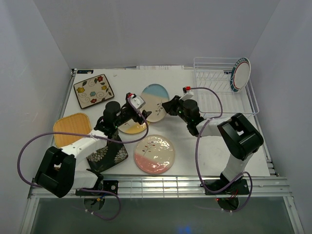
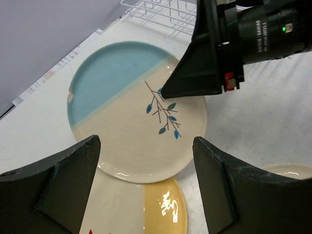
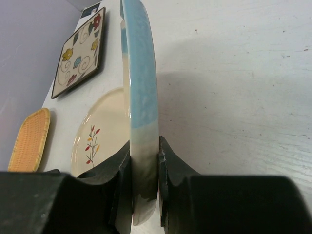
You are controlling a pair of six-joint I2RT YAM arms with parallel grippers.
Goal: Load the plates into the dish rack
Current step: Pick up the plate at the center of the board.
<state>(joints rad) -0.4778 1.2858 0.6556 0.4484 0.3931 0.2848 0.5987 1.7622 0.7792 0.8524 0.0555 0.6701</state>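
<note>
While the right gripper [image 1: 169,104] clamps the rim of the blue-half plate [image 1: 154,97], that plate sits left of the dish rack [image 1: 222,92], near it and not touching. Right wrist view: plate is seen edge-on, and both fingers [image 3: 171,175] press opposite faces at its cream end. The gap is narrow and filled by the rim. Cannot tell whether the plate is off the table [image 1: 195,146].

Left gripper [image 2: 146,144]: fingers spread wide, nothing between them. It hovers over the edge of the blue-half plate farthest from the rack, where that edge overlaps the yellow-half plate [image 2: 161,209].

Ref. rack, remaining items:
- Teal-rimmed plate [image 1: 241,74]: inside the rack, standing on edge at its far right corner.
- Pink-half plate [image 1: 154,153]: flat, left of the rack and nearer the arm bases, well apart.
- Flowered square plate [image 1: 93,90]: flat, well left of the rack, approx. level with it.
- Orange-yellow square plate [image 1: 72,129]: farthest left of the rack.
- Black floral plate [image 1: 107,156]: left of the rack, near the table's front edge, partly hidden by the left arm.
</note>
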